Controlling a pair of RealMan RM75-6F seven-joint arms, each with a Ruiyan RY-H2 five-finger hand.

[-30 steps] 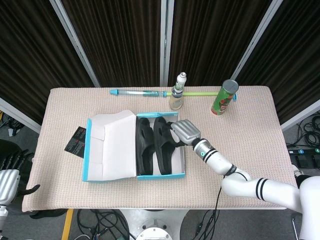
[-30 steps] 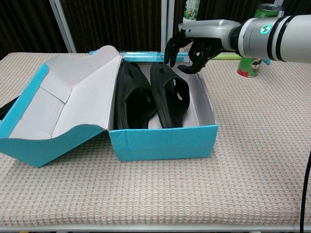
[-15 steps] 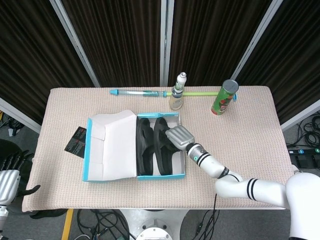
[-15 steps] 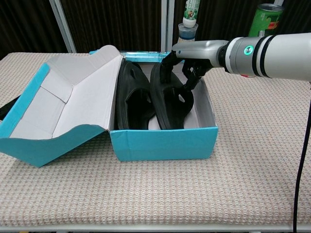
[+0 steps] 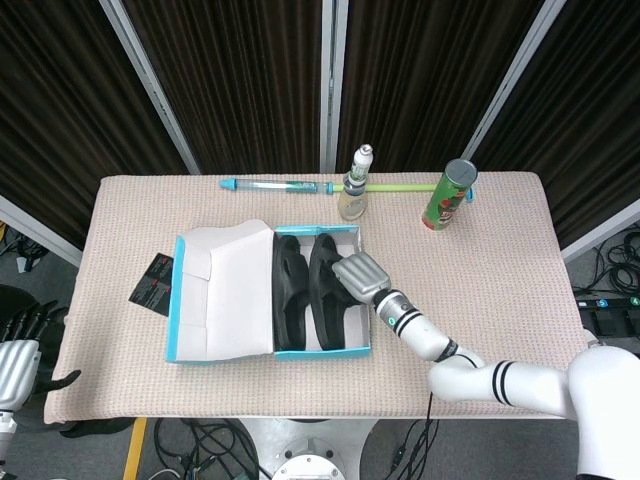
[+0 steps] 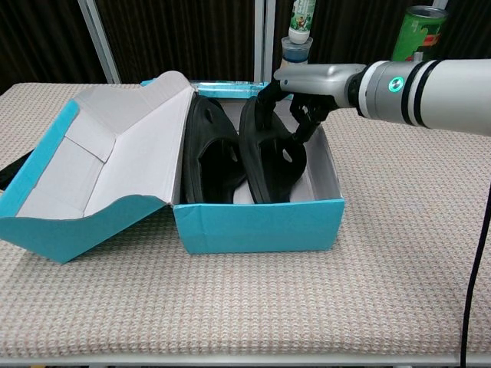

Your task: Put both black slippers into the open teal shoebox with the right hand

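We see both black slippers (image 6: 238, 153) inside the teal shoebox (image 6: 257, 222); our right robot hand (image 6: 295, 96) grips the right slipper (image 6: 270, 153) at its 12 o'clock end.

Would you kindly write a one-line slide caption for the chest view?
Right hand reaches into the open teal shoebox, its fingers on the right black slipper beside the left slipper.

Two black rubber slippers, one (image 5: 288, 305) beyond the other (image 5: 325, 300) from the right hand (image 5: 358, 274), and one open teal cardboard shoebox (image 5: 300, 352). One black card (image 5: 153, 282), one teal-capped clear tube (image 5: 275, 186), one small bottle (image 5: 354, 187), one green stick (image 5: 405, 187), one green can (image 5: 446, 195).
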